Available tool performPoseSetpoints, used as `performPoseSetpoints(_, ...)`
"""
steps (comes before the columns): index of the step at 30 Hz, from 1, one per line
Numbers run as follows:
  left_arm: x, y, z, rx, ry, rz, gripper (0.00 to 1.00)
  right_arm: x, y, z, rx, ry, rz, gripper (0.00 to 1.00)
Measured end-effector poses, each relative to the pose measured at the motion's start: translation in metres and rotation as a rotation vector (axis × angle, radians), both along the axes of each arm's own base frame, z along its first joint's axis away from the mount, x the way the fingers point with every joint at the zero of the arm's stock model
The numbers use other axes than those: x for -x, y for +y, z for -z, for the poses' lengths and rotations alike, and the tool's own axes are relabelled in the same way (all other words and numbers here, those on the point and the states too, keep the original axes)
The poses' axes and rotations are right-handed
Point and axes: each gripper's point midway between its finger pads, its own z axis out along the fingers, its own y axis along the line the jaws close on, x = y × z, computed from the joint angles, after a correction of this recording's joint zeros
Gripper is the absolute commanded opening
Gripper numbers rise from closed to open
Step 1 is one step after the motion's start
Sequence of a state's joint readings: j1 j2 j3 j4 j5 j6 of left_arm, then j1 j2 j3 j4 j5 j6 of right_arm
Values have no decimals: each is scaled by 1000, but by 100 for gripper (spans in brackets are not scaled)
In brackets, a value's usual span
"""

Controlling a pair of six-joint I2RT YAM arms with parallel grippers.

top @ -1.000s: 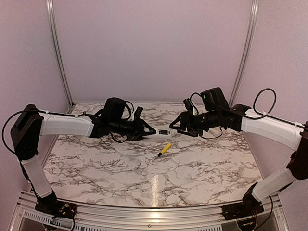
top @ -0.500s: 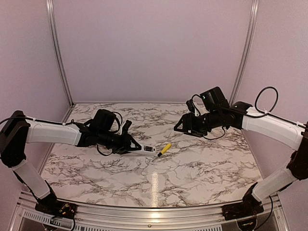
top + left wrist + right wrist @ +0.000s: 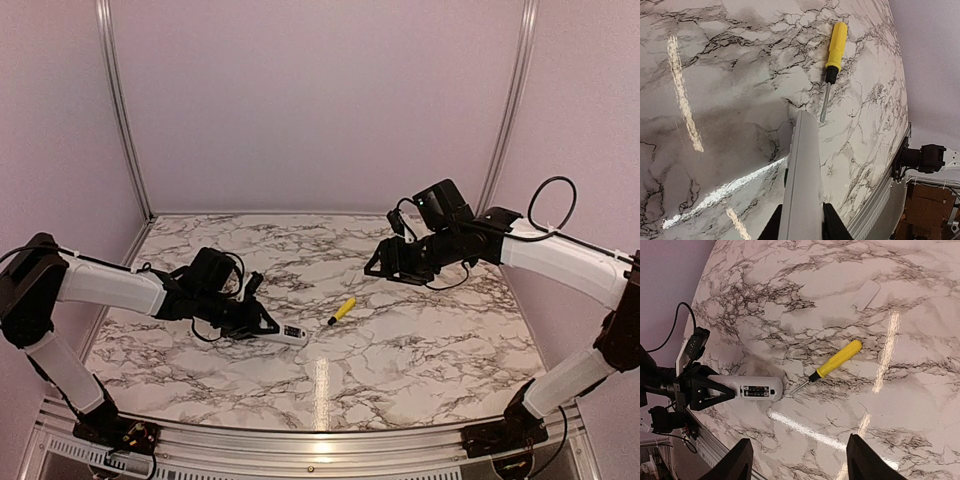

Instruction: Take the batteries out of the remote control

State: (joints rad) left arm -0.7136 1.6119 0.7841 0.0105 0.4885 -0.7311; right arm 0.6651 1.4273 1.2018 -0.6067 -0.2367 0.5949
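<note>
Left wrist view: the remote control (image 3: 801, 185) shows only its thin edge, face turned away, and its near end runs off the bottom between the left gripper's (image 3: 801, 212) fingers (image 3: 831, 226), themselves cropped. From the right wrist, the dark recess just ahead of those jaws is too small to show the batteries. The right gripper's (image 3: 799, 440) fingers are cut at the frame's bottom.

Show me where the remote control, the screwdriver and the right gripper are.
remote control (image 3: 757, 388), right wrist view, marked panel on its white body.
screwdriver (image 3: 840, 358), right wrist view, middle of the yellow handle.
right gripper (image 3: 802, 460), right wrist view, midway between its fingertips.
</note>
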Motion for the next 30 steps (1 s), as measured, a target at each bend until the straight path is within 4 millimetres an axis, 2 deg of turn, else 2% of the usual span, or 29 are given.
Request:
performPoseSetpoints(14, -10, -10, 6, 35, -36, 57, 0, 2, -2, 3, 14, 10, 2, 63)
performPoseSetpoints(30, -12, -12, 11, 54, -66, 104, 28, -6, 4, 12, 31, 28, -1, 63)
